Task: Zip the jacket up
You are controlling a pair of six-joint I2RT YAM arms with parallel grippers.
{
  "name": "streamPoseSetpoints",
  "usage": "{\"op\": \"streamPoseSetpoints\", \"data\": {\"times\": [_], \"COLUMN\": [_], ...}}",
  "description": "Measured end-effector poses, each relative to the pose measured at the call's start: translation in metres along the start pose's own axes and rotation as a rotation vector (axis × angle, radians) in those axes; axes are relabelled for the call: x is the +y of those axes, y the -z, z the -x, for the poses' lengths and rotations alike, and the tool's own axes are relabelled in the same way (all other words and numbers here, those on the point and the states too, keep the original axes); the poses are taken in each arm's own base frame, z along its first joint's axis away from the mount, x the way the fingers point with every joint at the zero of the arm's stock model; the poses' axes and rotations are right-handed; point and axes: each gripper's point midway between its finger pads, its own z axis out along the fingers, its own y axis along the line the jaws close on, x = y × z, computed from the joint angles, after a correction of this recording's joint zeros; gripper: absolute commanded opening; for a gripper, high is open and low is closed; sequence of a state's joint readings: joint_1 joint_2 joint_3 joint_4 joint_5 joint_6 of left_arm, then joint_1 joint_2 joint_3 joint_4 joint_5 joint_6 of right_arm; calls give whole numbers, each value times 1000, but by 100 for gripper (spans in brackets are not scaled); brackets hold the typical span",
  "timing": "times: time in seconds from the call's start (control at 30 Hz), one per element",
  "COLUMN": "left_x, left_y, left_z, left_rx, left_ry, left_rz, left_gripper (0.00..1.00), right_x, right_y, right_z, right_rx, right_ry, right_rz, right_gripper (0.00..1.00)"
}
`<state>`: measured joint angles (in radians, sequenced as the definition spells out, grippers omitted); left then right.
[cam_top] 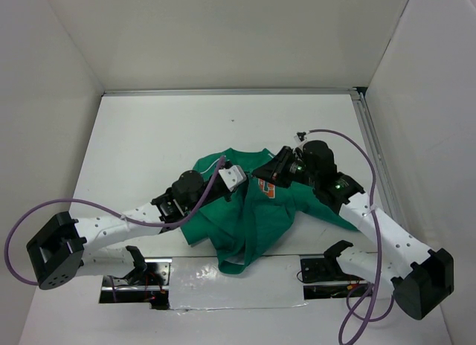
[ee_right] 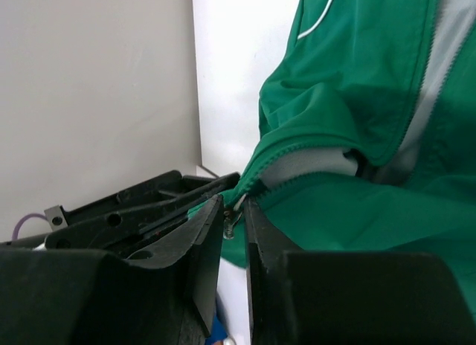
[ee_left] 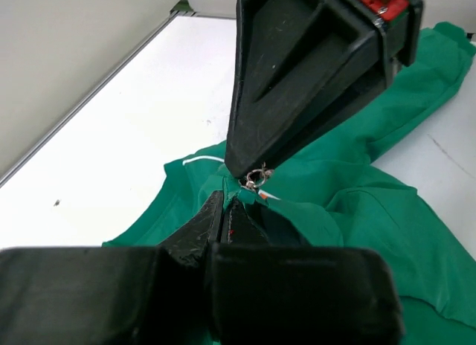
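The green zip jacket (cam_top: 249, 218) lies crumpled under both grippers, its length running back past both wrists. The left gripper (ee_left: 230, 211) clamps its fabric, the right gripper (ee_right: 234, 211) has the metal zipper pull (ee_left: 256, 178) between its still-open fingers.

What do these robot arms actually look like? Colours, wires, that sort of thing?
Both the left arm and the right arm have white links joined by chunky black joints. A purple cable loops along each. The left gripper and right gripper have black wedge-shaped fingers; a green light glows on the right arm.
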<state>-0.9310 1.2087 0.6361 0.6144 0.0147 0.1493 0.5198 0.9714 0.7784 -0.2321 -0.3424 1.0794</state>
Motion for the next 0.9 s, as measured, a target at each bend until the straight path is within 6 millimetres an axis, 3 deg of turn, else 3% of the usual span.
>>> {"op": "streamPoseSetpoints", "data": {"times": [0.17, 0.33, 0.4, 0.77, 0.9], "left_x": [1, 2, 2, 2, -2], "left_y": [1, 3, 3, 6, 14], "left_z": [-6, -12, -13, -11, 1], "left_rx": [24, 50, 51, 52, 32], "left_ry": [1, 1, 1, 6, 25], "left_rz": [9, 12, 14, 13, -12], "left_gripper": [0, 0, 0, 0, 0], "right_x": [-1, -4, -3, -17, -20], "right_y": [-7, -15, -17, -18, -18], "right_z": [-6, -7, -7, -3, 6], "right_rx": [47, 67, 69, 7, -69], "right_ry": [-6, -15, -16, 16, 83], "right_rz": [8, 4, 8, -74, -111], "right_gripper": [24, 17, 0, 0, 0]}}
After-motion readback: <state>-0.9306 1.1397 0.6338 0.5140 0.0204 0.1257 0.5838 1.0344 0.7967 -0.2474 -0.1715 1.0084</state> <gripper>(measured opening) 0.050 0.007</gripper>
